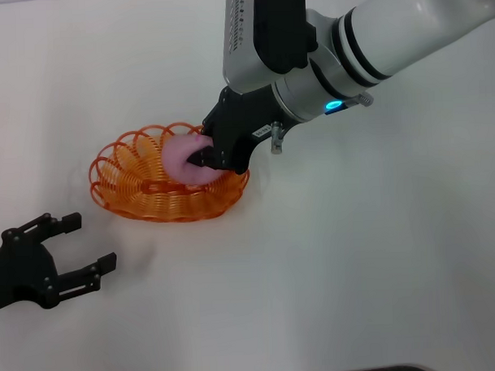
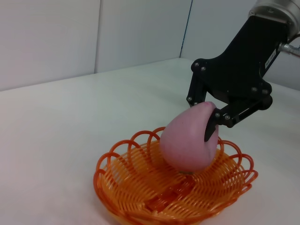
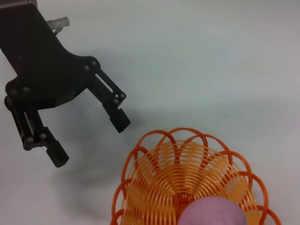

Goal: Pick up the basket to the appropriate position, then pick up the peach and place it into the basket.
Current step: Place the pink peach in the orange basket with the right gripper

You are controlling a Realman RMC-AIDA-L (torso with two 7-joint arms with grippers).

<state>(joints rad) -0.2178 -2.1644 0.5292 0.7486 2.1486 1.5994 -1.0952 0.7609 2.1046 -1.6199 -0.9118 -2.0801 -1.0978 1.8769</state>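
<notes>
Peach point(image 1: 180, 158) sitting tilted inside basket point(image 1: 126, 194), underside touching woven floor near far-right side, right hand point(image 1: 204, 156) gripping it, fingers closed on fruit

You are judging release step: spread fingers only once peach is resting fully on basket floor, then lift straight up clear of scalloped rim, avoiding drag on wire loops

Basket holding nothing but peach, standing on white worktop point(image 1: 356, 263)

Left hand point(image 1: 80, 243) idling just beside basket, spread wide, holding nothing
</notes>
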